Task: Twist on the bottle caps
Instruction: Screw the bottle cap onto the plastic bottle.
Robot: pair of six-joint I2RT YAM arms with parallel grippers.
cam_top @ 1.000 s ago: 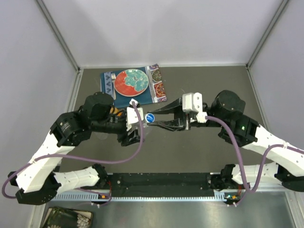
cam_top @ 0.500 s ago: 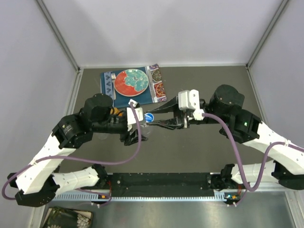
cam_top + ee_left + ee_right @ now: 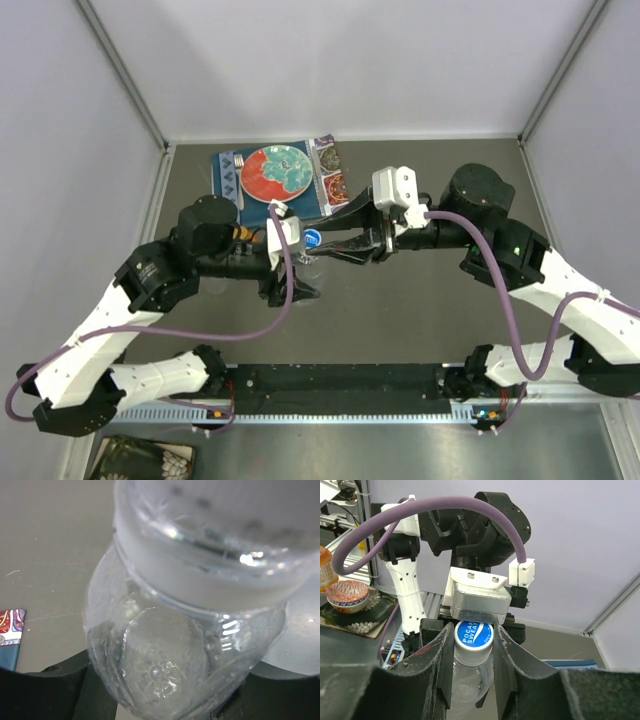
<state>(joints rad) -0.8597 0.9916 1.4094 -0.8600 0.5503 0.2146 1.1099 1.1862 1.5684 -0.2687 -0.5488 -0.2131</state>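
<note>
A clear plastic bottle (image 3: 470,682) stands upright between the two arms, and its body fills the left wrist view (image 3: 165,645). My left gripper (image 3: 165,702) is shut on the lower part of the bottle, its dark fingers (image 3: 50,690) on either side. A white bottle cap (image 3: 474,635) with a blue printed top sits on the bottle's neck. My right gripper (image 3: 472,647) is shut on this cap, one finger on each side. From above, the cap (image 3: 312,239) shows between my right gripper (image 3: 330,247) and the left wrist.
A red-and-teal plate (image 3: 277,172) lies on a blue placemat (image 3: 335,190) at the back of the table, just behind the grippers. In the right wrist view, an orange bottle (image 3: 324,570) and a patterned bowl (image 3: 347,596) sit beyond the table's near edge.
The right wrist has swung left and toward the back, turning around the cap. The bottle and cap shifted slightly with the left gripper.
</note>
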